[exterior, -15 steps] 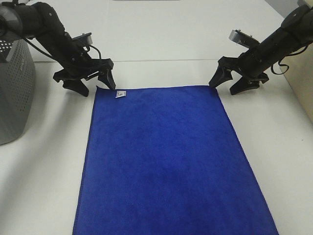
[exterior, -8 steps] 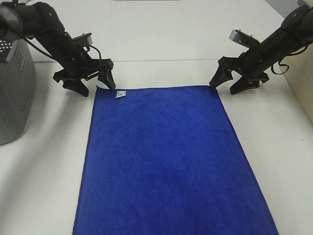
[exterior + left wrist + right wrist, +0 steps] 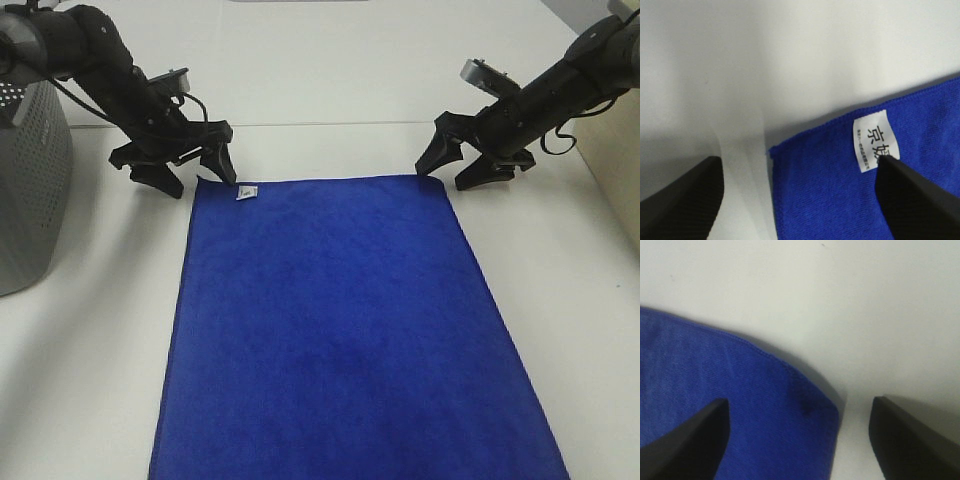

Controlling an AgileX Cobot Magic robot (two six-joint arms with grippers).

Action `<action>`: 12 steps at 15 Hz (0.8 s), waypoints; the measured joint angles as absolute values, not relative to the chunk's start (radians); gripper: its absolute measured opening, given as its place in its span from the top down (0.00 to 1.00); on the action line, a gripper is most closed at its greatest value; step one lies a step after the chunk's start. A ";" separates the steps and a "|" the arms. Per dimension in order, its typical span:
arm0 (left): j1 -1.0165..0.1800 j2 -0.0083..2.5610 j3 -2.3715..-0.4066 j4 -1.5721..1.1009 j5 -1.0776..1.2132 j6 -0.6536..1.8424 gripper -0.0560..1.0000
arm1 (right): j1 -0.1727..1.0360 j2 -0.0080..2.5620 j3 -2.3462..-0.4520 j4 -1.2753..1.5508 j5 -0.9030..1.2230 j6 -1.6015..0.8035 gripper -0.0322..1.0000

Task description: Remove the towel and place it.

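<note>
Table [image 3: 340, 80] — left gripper [image 3: 198, 183], right gripper [image 3: 446, 177] agape

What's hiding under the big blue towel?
The towel lies flat on the white table, which shows beside it. No bumps show, but anything thin beneath is covered and cannot be seen.

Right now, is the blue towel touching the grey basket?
Apart. The high camera view shows the towel lying flat, with a stretch of bare white table between its left edge and the basket.
</note>
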State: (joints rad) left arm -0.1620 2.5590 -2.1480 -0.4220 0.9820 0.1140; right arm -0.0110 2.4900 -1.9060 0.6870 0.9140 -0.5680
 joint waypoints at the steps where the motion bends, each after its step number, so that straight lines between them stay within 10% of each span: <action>1: -0.165 2.559 -2.148 -0.425 0.982 0.118 0.22 | 0.001 2.491 -1.906 0.698 0.904 -0.569 0.23; 12: -0.244 2.568 -2.148 -0.455 0.931 0.146 0.33 | 0.103 2.501 -1.909 0.646 0.831 -0.597 0.46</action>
State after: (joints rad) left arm -0.2440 2.5680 -2.1480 -0.4550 0.9310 0.1460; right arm 0.1030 2.5010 -1.9090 0.6460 0.8310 -0.5970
